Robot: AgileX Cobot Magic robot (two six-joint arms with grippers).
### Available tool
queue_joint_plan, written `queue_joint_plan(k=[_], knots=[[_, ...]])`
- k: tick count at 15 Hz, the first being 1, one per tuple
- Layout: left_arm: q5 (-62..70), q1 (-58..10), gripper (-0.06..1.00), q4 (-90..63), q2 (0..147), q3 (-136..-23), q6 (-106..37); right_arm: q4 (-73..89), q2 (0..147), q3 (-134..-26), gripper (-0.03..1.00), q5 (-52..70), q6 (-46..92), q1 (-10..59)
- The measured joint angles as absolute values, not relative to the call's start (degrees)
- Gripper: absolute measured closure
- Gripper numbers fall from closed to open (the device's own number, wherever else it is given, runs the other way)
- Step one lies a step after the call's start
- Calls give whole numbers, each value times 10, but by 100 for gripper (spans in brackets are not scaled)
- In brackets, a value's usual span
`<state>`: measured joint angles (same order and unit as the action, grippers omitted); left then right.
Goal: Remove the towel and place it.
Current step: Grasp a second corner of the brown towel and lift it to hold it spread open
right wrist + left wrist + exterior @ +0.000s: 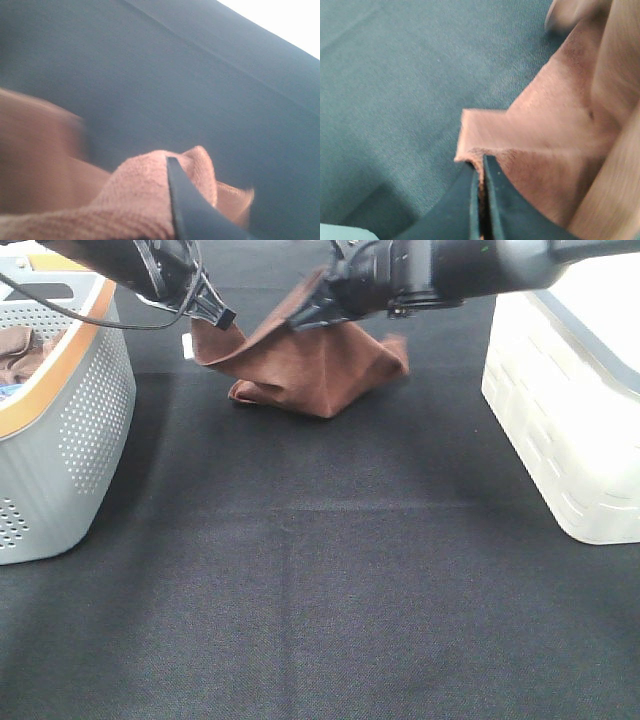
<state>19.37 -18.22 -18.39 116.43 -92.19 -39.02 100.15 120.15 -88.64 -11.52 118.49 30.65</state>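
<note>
A brown towel (315, 365) hangs between my two grippers at the back of the black table, its lower folds resting on the cloth. My left gripper (222, 318) is shut on the towel's left corner; in the left wrist view its jaws (481, 172) pinch the towel (550, 130) edge. My right gripper (305, 315) is shut on the towel's upper right part; the right wrist view shows one dark finger (187, 210) pressed into the bunched towel (135, 195).
A grey perforated basket (70, 430) with an orange rim stands at the left, holding some cloth. A white basket (560, 410) stands at the right. The black table cloth (320, 590) spreads across the front.
</note>
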Motion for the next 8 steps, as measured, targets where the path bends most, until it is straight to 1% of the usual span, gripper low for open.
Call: queue_joint_plan(k=[2,6,8], knots=[[176,-182,94,-183,1164,-922,-390,1002,1165,-835,97,-52,1195,307],[172,-182,94,-183,1163,-922,-390,1002,1130,-736,97,-61,1279,307],[172,-182,94,-183,1163,-922,-388,1002,1121,-706,97,-51,1284,307]])
